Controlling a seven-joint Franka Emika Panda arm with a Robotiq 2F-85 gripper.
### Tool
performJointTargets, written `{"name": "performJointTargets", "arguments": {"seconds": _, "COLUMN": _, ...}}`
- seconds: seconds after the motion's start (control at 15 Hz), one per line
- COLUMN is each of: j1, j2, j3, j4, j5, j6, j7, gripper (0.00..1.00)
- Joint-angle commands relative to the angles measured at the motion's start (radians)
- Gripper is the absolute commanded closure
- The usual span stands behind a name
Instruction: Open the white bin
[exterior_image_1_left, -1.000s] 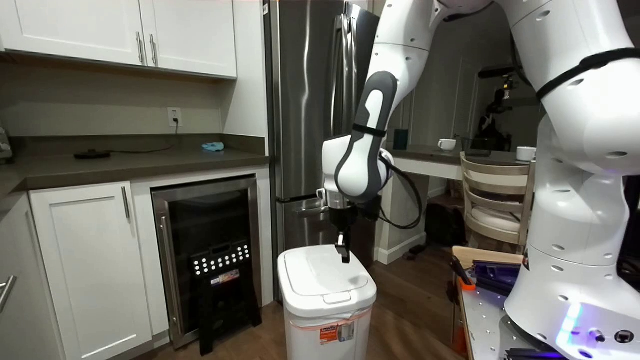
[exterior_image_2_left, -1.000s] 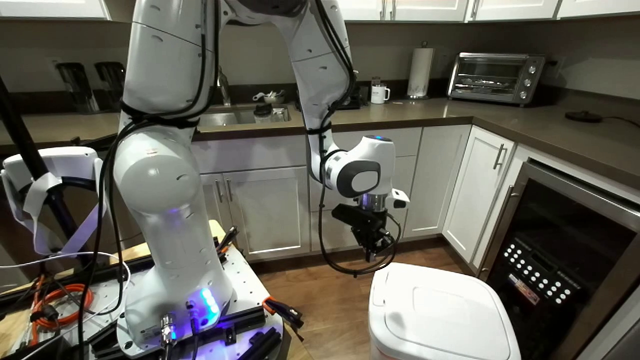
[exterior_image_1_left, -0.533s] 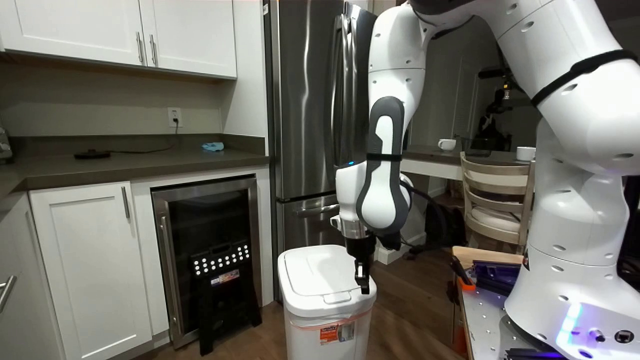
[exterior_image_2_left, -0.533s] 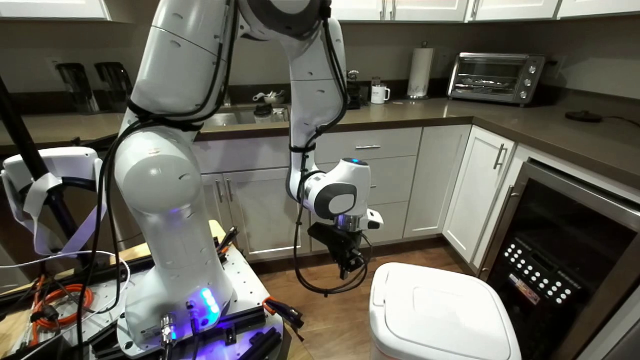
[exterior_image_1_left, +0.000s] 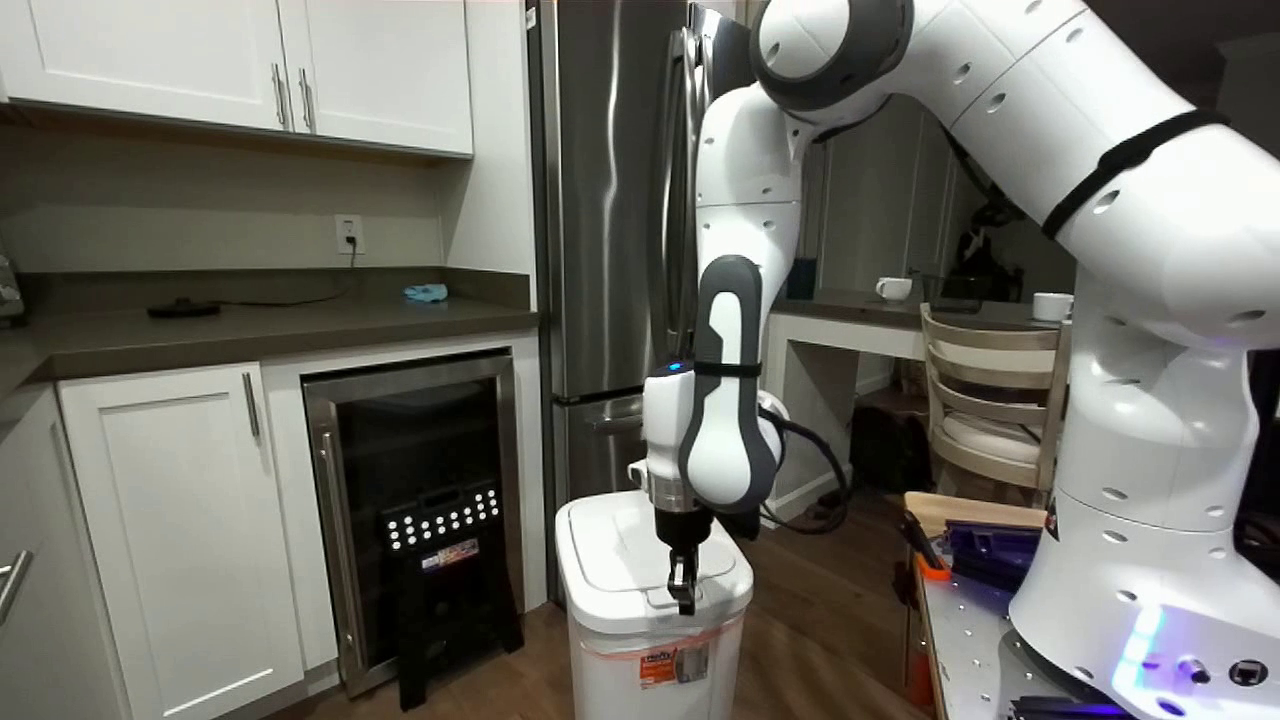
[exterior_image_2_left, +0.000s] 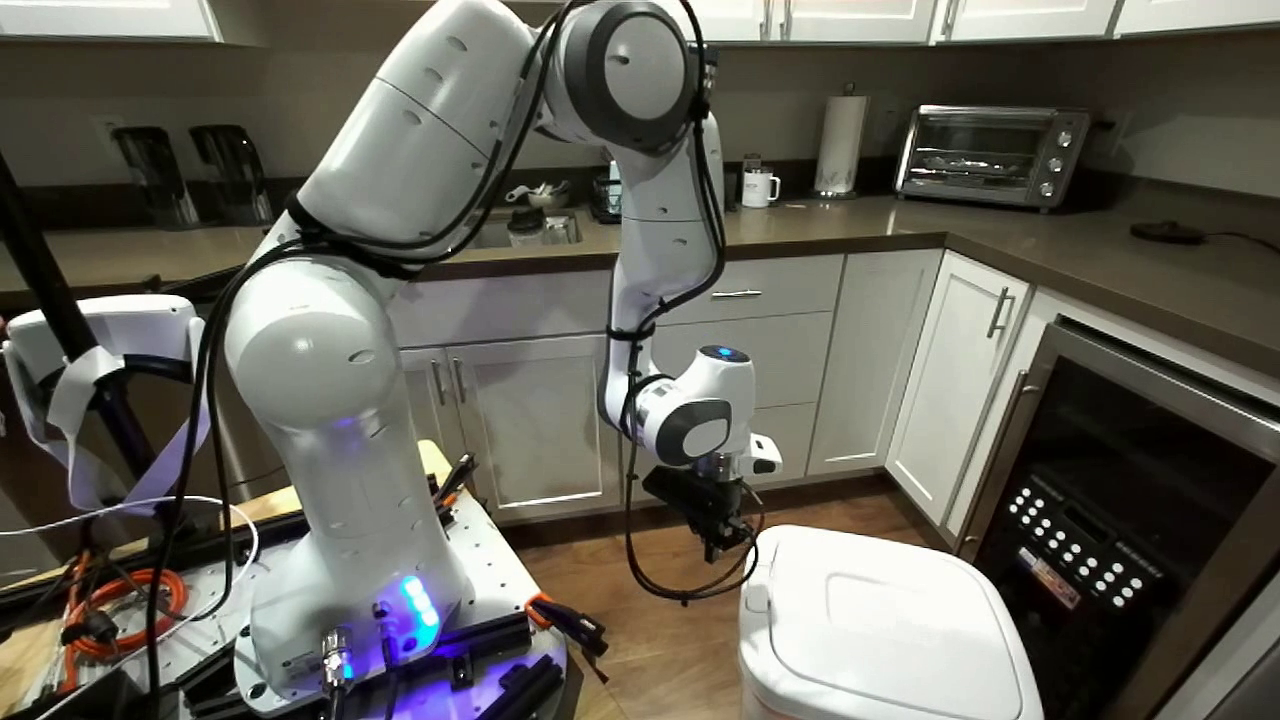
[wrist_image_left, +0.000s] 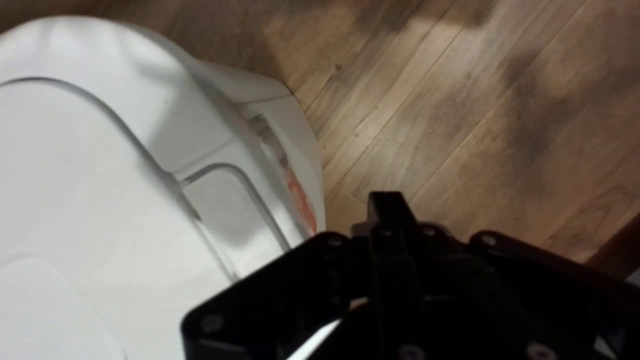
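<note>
The white bin (exterior_image_1_left: 615, 545) stands on the floor with its domed lid closed. It shows in both exterior views (exterior_image_2_left: 900, 630) and at the left of the wrist view (wrist_image_left: 95, 200). A red-orange label (exterior_image_1_left: 658, 669) is on its front. A small rounded tab (wrist_image_left: 225, 205) sits at the lid's front edge. My gripper (exterior_image_1_left: 684, 600) is shut and empty, pointing down by that front edge, in front of the tab. In an exterior view the gripper (exterior_image_2_left: 712, 552) appears just off the lid's edge. In the wrist view the fingertips (wrist_image_left: 387, 200) are over floor; contact with the bin is not visible.
A black step stool (exterior_image_1_left: 450, 580) and a glass-door cooler (exterior_image_1_left: 420, 430) stand beside the bin. The steel fridge (exterior_image_1_left: 610, 250) is behind it. The robot's white base table (exterior_image_1_left: 975, 640) is across from the bin. Hanging cables (exterior_image_2_left: 630, 500) loop beside the gripper.
My gripper has come down. It first drew back from the bin, then moved a little toward the lid's front edge. The bin and its lid have not moved.
</note>
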Motion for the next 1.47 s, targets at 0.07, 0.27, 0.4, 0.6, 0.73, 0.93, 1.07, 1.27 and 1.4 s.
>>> {"name": "performJointTargets", "arguments": {"seconds": 0.07, "j1": -0.101, "j2": 0.121, "j3": 0.011, "j4": 0.251, "j5": 0.002, "j6": -0.124, "j7": -0.027, "gripper": 1.0}}
{"name": "performJointTargets", "arguments": {"seconds": 0.27, "j1": -0.143, "j2": 0.161, "j3": 0.012, "j4": 0.359, "j5": 0.011, "j6": -0.193, "j7": -0.027, "gripper": 1.0}}
{"name": "performJointTargets", "arguments": {"seconds": 0.4, "j1": -0.157, "j2": 0.183, "j3": 0.006, "j4": 0.398, "j5": 0.02, "j6": -0.236, "j7": -0.016, "gripper": 1.0}}
{"name": "performJointTargets", "arguments": {"seconds": 0.6, "j1": -0.152, "j2": 0.185, "j3": -0.003, "j4": 0.412, "j5": 0.032, "j6": -0.283, "j7": 0.004, "gripper": 1.0}}
{"name": "performJointTargets", "arguments": {"seconds": 0.73, "j1": -0.148, "j2": 0.169, "j3": 0.001, "j4": 0.414, "j5": 0.042, "j6": -0.312, "j7": 0.008, "gripper": 1.0}}
{"name": "performJointTargets", "arguments": {"seconds": 0.93, "j1": -0.134, "j2": 0.153, "j3": -0.004, "j4": 0.424, "j5": 0.049, "j6": -0.346, "j7": 0.02, "gripper": 1.0}}
{"name": "performJointTargets", "arguments": {"seconds": 1.07, "j1": -0.125, "j2": 0.14, "j3": -0.008, "j4": 0.425, "j5": 0.051, "j6": -0.365, "j7": 0.032, "gripper": 1.0}}
{"name": "performJointTargets", "arguments": {"seconds": 1.27, "j1": -0.109, "j2": 0.112, "j3": -0.013, "j4": 0.421, "j5": 0.048, "j6": -0.379, "j7": 0.05, "gripper": 1.0}}
{"name": "performJointTargets", "arguments": {"seconds": 1.4, "j1": -0.074, "j2": 0.073, "j3": -0.03, "j4": 0.387, "j5": 0.043, "j6": -0.398, "j7": 0.084, "gripper": 1.0}}
